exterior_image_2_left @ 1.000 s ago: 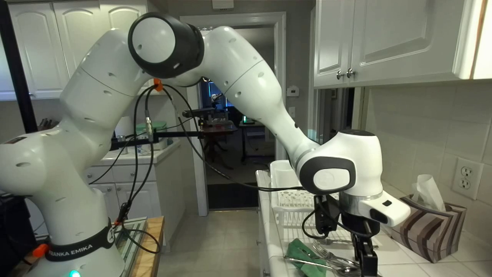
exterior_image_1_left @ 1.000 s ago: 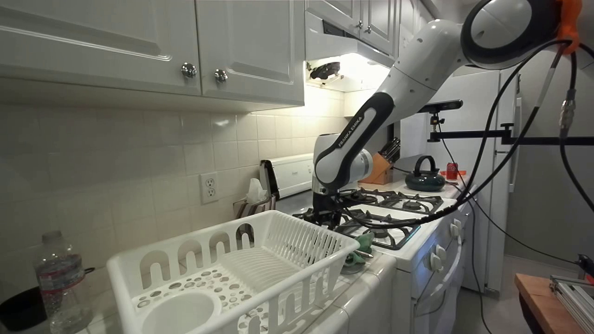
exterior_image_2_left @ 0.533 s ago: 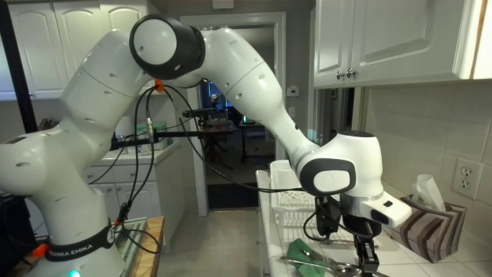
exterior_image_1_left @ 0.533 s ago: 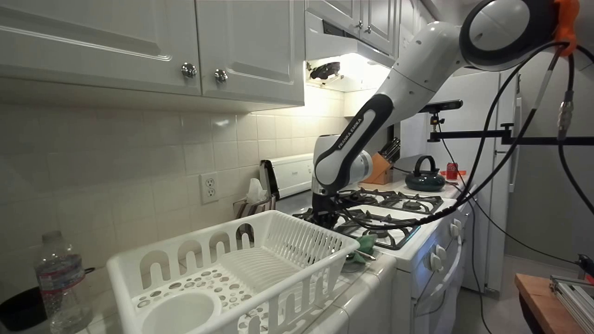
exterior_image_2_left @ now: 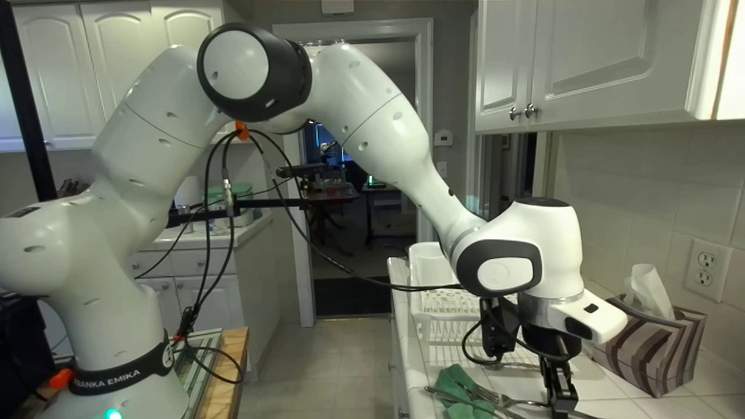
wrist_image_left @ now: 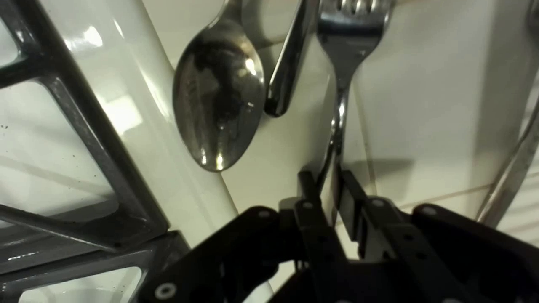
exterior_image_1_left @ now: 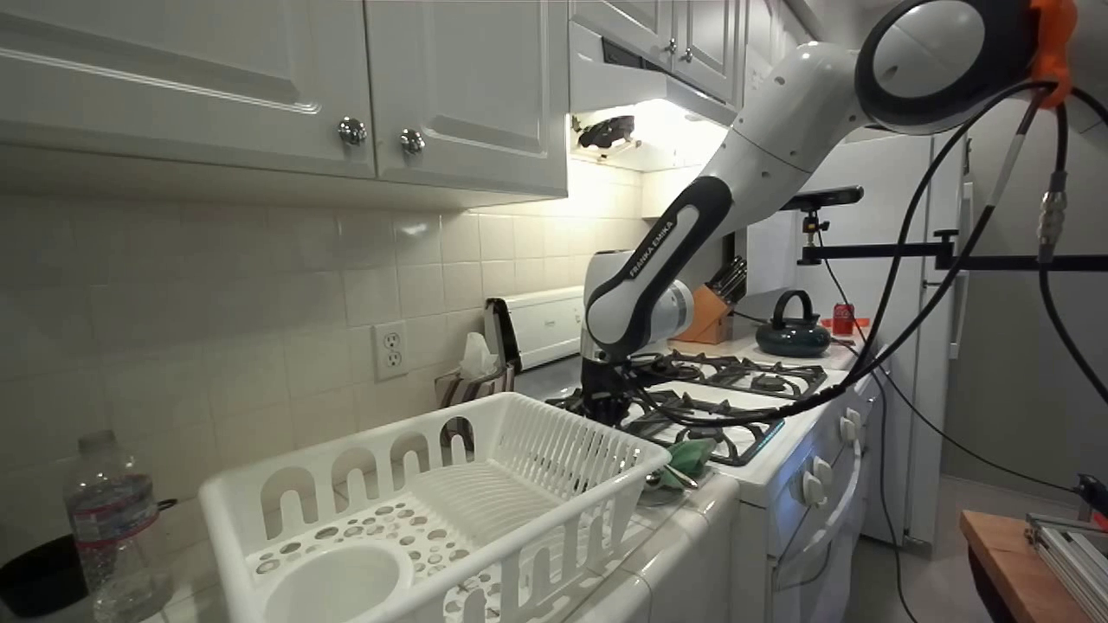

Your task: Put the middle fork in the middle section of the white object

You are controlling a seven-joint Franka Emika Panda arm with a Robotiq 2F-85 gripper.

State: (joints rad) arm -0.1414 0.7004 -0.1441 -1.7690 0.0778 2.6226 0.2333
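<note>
"Beyond the slatted end of the dish-drying rack [exterior_image_1_left: 485,502], what has the gripper [wrist_image_left: 331,189] got?"
"The dinner fork [wrist_image_left: 342,94], outside the rack, pinched by its handle [wrist_image_left: 338,138]."
"How will it carry?"
"Light, stiff, hardly breakable, I'd guess, but slick. A hold nearer the neck [wrist_image_left: 344,75] should limit swivelling."

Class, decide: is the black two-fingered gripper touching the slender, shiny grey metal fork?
Touching. In the wrist view, the gripper is closed on the fork: its thin handle runs between the fingertips, with no visible gap.
</note>
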